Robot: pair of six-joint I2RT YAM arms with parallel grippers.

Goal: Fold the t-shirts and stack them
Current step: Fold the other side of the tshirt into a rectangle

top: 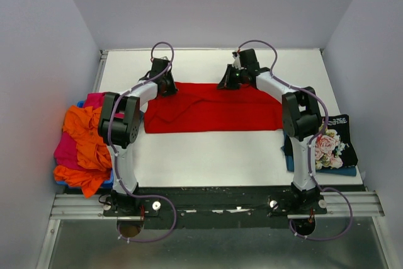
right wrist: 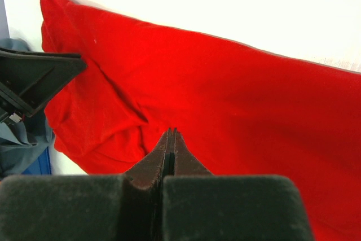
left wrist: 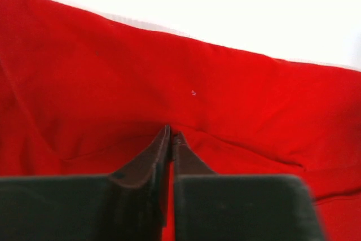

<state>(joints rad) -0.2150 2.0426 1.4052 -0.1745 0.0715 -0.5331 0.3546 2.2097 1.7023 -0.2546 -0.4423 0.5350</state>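
A red t-shirt [top: 214, 108] lies folded into a long band across the middle of the table. My left gripper [top: 169, 86] is at the band's far left edge. Its jaws are shut, with red cloth [left wrist: 225, 83] pinched at the tips [left wrist: 171, 134]. My right gripper [top: 228, 83] sits at the far edge right of centre, also shut, its tips [right wrist: 171, 132] just above the red shirt [right wrist: 237, 94]. The left gripper's black body [right wrist: 34, 80] shows at the left of the right wrist view.
A heap of orange [top: 82, 137] and magenta [top: 66, 149] shirts spills over the table's left edge. A folded black floral shirt [top: 330, 146] rests on a blue one [top: 289, 160] at the right edge. White table [top: 208, 162] lies in front of the red shirt.
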